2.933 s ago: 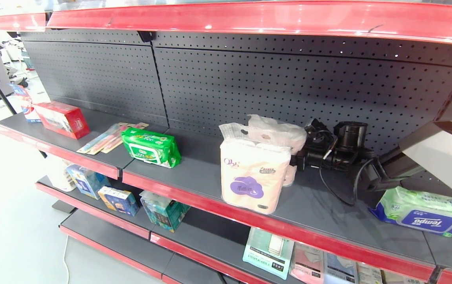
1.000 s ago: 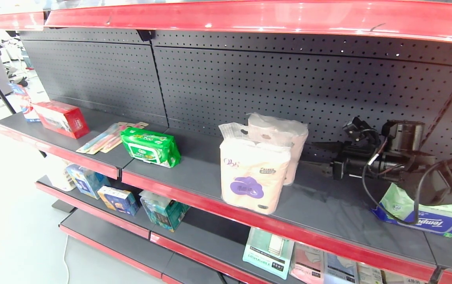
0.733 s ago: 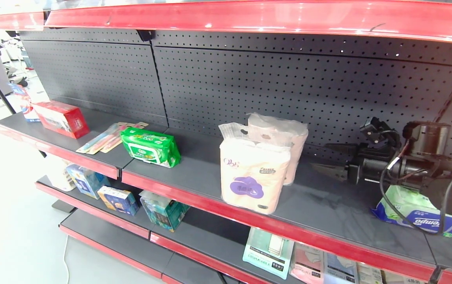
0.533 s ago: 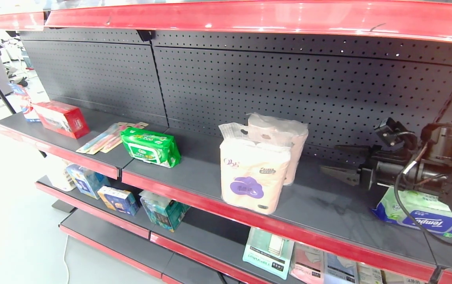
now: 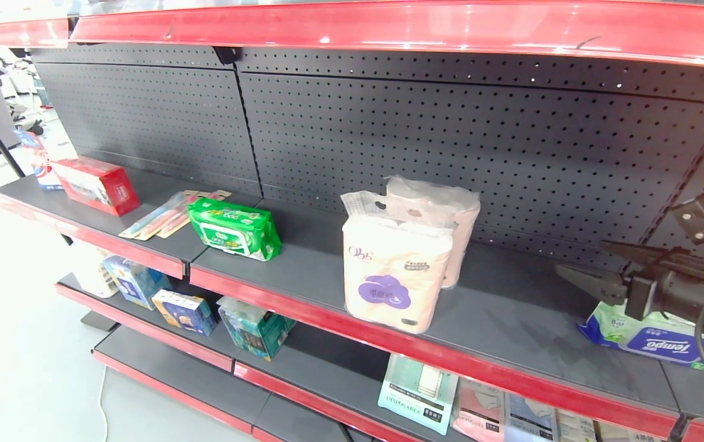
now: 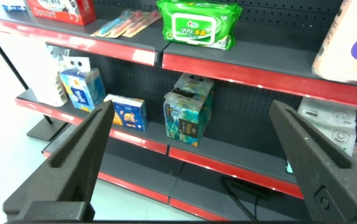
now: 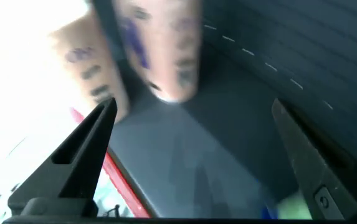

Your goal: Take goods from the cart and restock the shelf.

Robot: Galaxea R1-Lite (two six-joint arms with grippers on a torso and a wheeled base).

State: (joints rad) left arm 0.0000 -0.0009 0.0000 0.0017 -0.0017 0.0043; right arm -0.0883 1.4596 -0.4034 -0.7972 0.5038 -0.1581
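The grey shelf point(image 5: 512, 319) with a red front edge is carrying, from the left, a red box point(image 5: 97, 186), toothbrush packs point(image 5: 171, 212), a green wipes pack point(image 5: 235, 229), two toilet roll packs point(image 5: 396, 270) standing upright one behind the other, and a blue wipes pack point(image 5: 653, 336) lying flat at the right

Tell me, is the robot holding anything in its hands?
No, nothing. The right hand is open and empty above the shelf, and the left hand is open and empty too.

Green wipes pack point(image 5: 234, 228), red-edged shelf point(image 5: 303, 310)
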